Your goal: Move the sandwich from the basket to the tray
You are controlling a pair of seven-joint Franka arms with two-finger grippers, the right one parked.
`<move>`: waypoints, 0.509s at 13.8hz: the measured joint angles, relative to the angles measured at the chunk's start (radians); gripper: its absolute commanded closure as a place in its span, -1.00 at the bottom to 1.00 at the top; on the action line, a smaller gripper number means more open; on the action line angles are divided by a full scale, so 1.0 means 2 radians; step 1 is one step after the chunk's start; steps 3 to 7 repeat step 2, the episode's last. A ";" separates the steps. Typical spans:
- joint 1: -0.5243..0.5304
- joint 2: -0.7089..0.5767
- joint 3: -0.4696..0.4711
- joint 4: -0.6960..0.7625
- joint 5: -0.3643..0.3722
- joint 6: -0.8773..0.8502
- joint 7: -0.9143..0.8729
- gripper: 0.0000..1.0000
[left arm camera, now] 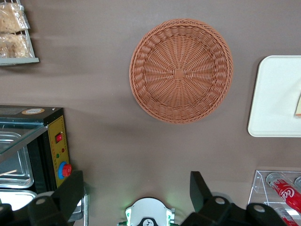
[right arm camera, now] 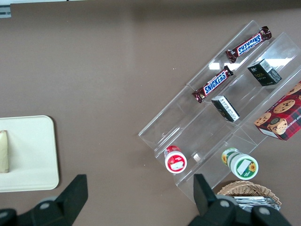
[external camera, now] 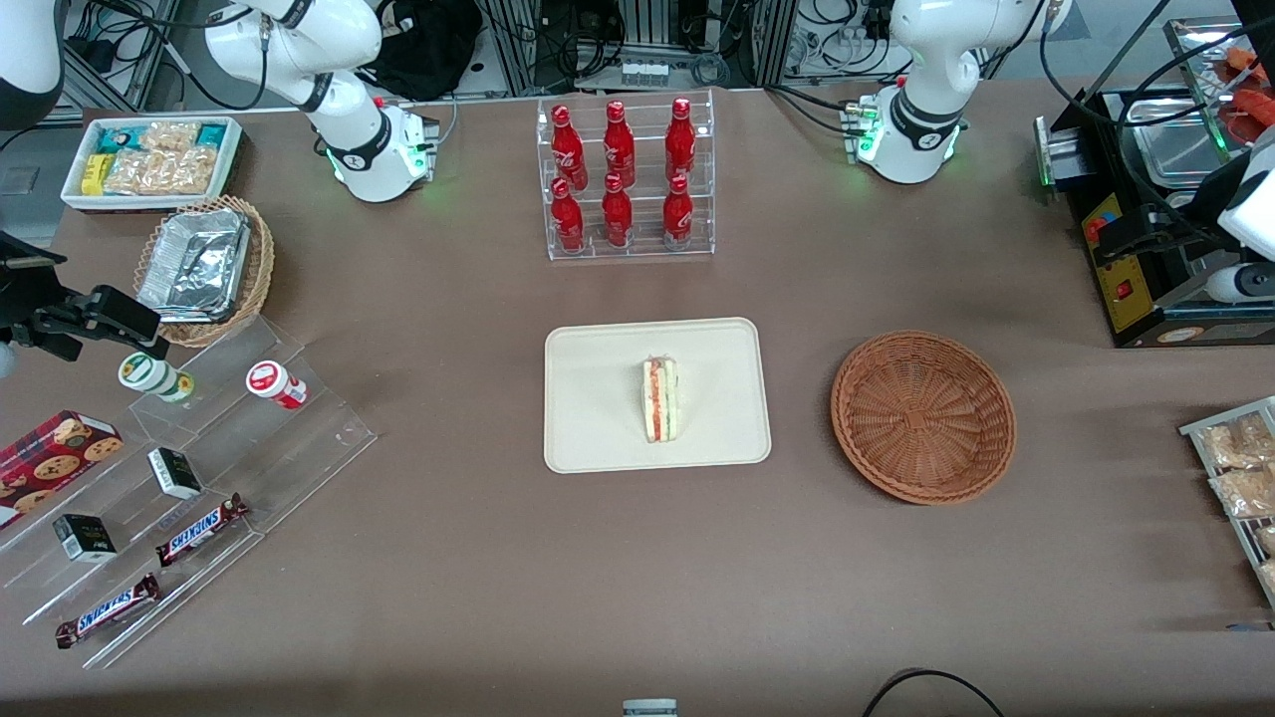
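Front view first: we see the small triangular sandwich wedge of pale bread with red, orange and green filling (external camera: 658, 400) resting on the flat cream-beige rectangular tray with rounded corners (external camera: 598, 438), a little off the tray's middle toward the working arm's end, its layered cut edge facing up. From the sandwich, the round reddish-brown woven wicker basket (external camera: 923, 415) sits at about three o'clock, apart from the tray, with bare brown table (external camera: 637, 578) between them; nothing lies in the basket. At twelve o'clock from the tray stands the clear acrylic rack of six red soda bottles (external camera: 624, 179), farther from the front camera. Toward the parked arm's end we note the clear stepped acrylic display (external camera: 189, 498) carrying two Snickers bars (external camera: 199, 531), and the lighter tan wicker basket holding a crinkled foil tray (external camera: 204, 269).

From the left wrist camera, our left arm's black two-finger gripper (left arm camera: 136, 190) hovers high above the table with its fingers (left arm camera: 70, 190) spread wide apart and nothing between them. It is clear of the basket (left arm camera: 181, 70), which we see whole and unoccupied, and clear of the tray (left arm camera: 275, 94), whose rounded corner shows with a sliver of the sandwich (left arm camera: 298, 104) on it. The black box with a yellow control panel and red button (left arm camera: 59, 150) stands on the table close to the gripper
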 measured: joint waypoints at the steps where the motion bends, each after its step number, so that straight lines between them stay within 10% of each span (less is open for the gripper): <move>1: 0.000 0.001 0.000 0.001 0.000 0.002 0.000 -0.99; 7: 0.000 0.002 0.000 0.002 0.000 0.003 0.000 -0.99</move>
